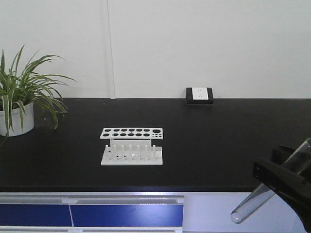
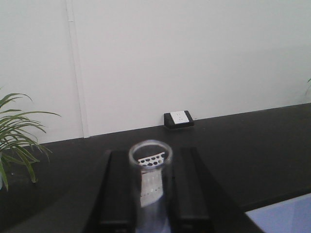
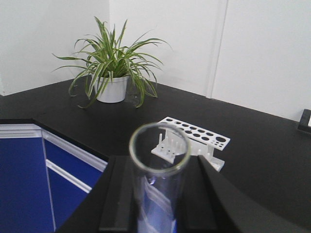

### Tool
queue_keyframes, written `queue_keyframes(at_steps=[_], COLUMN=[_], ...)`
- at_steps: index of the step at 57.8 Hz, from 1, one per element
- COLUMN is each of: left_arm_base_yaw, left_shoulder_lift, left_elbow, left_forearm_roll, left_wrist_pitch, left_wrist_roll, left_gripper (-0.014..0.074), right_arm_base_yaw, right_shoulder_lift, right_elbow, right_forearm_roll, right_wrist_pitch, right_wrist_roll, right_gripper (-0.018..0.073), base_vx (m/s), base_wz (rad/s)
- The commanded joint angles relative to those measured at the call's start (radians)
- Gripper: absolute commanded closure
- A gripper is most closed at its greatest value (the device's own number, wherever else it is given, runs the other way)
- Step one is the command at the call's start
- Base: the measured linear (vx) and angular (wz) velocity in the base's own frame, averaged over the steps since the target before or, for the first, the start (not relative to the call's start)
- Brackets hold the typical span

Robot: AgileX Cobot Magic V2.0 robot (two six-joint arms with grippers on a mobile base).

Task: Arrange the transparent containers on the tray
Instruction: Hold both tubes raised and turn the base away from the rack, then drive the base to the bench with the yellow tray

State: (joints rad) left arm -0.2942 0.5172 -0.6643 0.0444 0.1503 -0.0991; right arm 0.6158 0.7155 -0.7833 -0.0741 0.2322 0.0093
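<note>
While the white rack (image 1: 131, 147) stands by itself near the middle of the black surface (image 1: 233, 141), the front view shows the right claw (image 1: 273, 178) at the lower right corner, out past the surface's near edge, clamped on a glass tube (image 1: 249, 204). That tube is tilted: its rounded bottom points down and left, in front of the pale cupboard beside the blue cupboard fronts (image 1: 97, 216), and its open end reaches up to the picture's right edge. A potted plant (image 1: 17, 104) sits at the far left of the surface, and a wall socket (image 1: 199, 95) rests at the back against the wall.

From the left wrist, the left claw (image 2: 151, 160) grips a second glass tube (image 2: 150, 204) between its two black fingers (image 2: 116, 194), open rim toward the camera. The rack shows dimly through the glass, well ahead on the surface, with the socket beyond it and plant leaves at the left.

From the right wrist, the right claw (image 3: 159, 162) pinches its tube between both fingers, the rim close to the lens. Past it the rack (image 3: 194, 141) stands on the surface, well apart from the tube, and the plant (image 3: 114, 63) sits behind it near the corner of the room
</note>
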Motion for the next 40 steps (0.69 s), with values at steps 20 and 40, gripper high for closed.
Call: queue_keyframes(at_steps=[20, 40], left_arm_base_yaw=[-0.006, -0.006], left_shoulder_lift=[0.005, 0.005], left_elbow=[-0.037, -0.037], left_forearm_roll=[-0.001, -0.001], left_wrist_pitch=[-0.082, -0.082], left_wrist_roll=[-0.003, -0.003], left_gripper=[0.0511, 0.0511], right_arm_base_yaw=[-0.006, -0.006], right_shoulder_lift=[-0.001, -0.001], right_elbow=[-0.030, -0.030], right_forearm_roll=[-0.013, -0.013], right_wrist_pitch=[-0.087, -0.086], right_wrist_roll=[-0.009, -0.009], right_gripper=[0.0463, 0.0463], base_vx=[-0.31, -0.31], base_wz=[0.03, 0.03])
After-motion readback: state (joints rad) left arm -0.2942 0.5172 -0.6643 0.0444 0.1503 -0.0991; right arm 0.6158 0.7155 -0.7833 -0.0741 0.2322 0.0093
